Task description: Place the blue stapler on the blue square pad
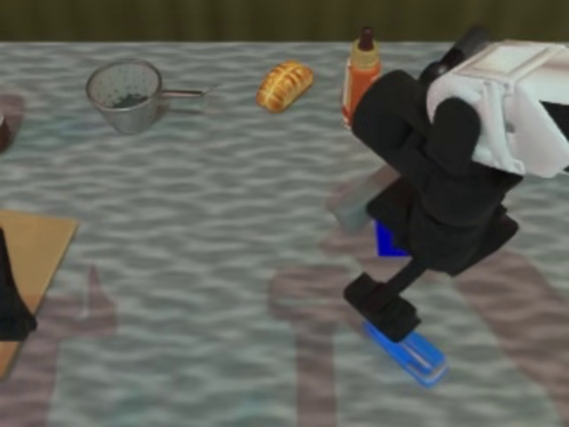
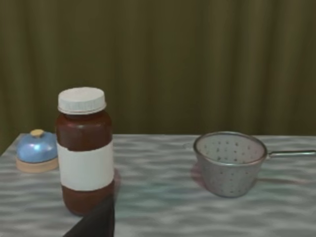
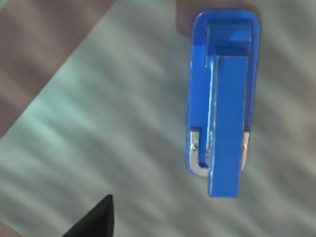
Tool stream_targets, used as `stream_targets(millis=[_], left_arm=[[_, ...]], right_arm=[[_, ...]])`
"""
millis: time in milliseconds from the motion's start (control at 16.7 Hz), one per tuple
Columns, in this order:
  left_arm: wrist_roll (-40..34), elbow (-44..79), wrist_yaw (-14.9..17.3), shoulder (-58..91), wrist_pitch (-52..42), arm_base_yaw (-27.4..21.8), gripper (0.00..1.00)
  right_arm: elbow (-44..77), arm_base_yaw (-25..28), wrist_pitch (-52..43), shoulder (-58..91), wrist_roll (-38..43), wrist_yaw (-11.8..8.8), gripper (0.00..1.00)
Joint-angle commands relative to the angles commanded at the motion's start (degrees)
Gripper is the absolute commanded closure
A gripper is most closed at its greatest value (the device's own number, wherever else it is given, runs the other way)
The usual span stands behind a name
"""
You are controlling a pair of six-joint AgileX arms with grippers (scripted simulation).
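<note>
The blue stapler [image 1: 411, 353] lies flat on the table near the front right, slanted; the right wrist view shows its whole length [image 3: 220, 103]. My right gripper [image 1: 383, 306] hangs open just over the stapler's far-left end, and nothing sits between its fingers. One dark fingertip [image 3: 100, 218] shows in the right wrist view, off to the side of the stapler. The blue square pad [image 1: 388, 240] lies just behind the stapler, mostly hidden under my right arm. My left gripper [image 1: 11, 311] stays parked at the table's left edge, open and holding nothing.
A metal strainer [image 1: 124, 93], a bread roll [image 1: 284, 84] and an orange sauce bottle [image 1: 362, 71] stand along the back. A wooden board [image 1: 36, 249] lies at the left edge. Near the left arm are a brown jar [image 2: 84, 153] and a blue bell [image 2: 37, 148].
</note>
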Motion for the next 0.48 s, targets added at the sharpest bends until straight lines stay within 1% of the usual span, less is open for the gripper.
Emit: stream_targets(millis=[120,480], left_arm=[[0.0,0.0,0.0,0.0,0.0,0.0,0.0],[0.0,0.0,0.0,0.0,0.0,0.0,0.0]], right_arm=[[-2.1,0.1,3.2,1.3,0.0,0.0,0.0],[-10.7,0.4,18.5,7.4,0.3,0.0,0.0]])
